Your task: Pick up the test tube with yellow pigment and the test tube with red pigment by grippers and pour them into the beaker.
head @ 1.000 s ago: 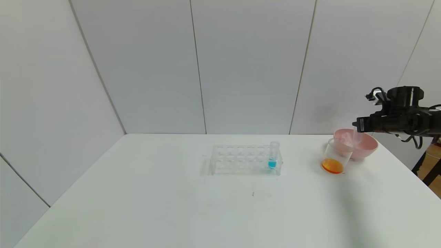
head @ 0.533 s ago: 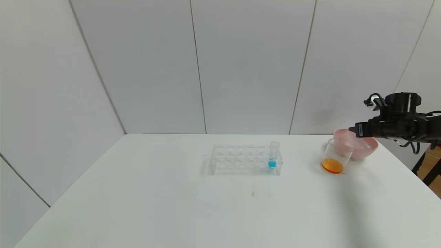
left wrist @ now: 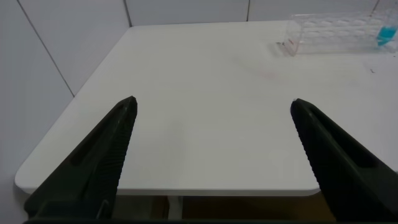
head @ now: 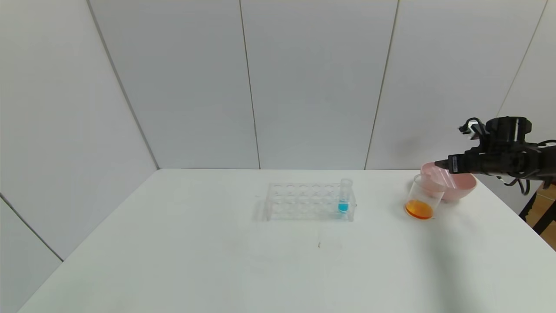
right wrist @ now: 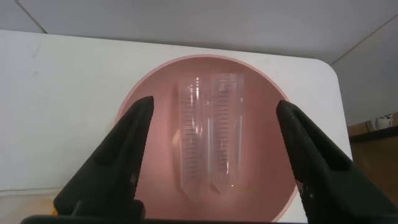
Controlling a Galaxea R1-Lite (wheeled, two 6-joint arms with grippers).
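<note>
With two emptied tubes lying in the pink bowl, the wide, empty right hand at frame right should lift straight up, clear of the beaker

White table, grey panelled walls

Two tubes in bowl; beaker apparently touching, left.

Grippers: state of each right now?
Left gripper: open, empty, off the table's near corner.
Right gripper: open, empty, above the pink bowl.
</note>
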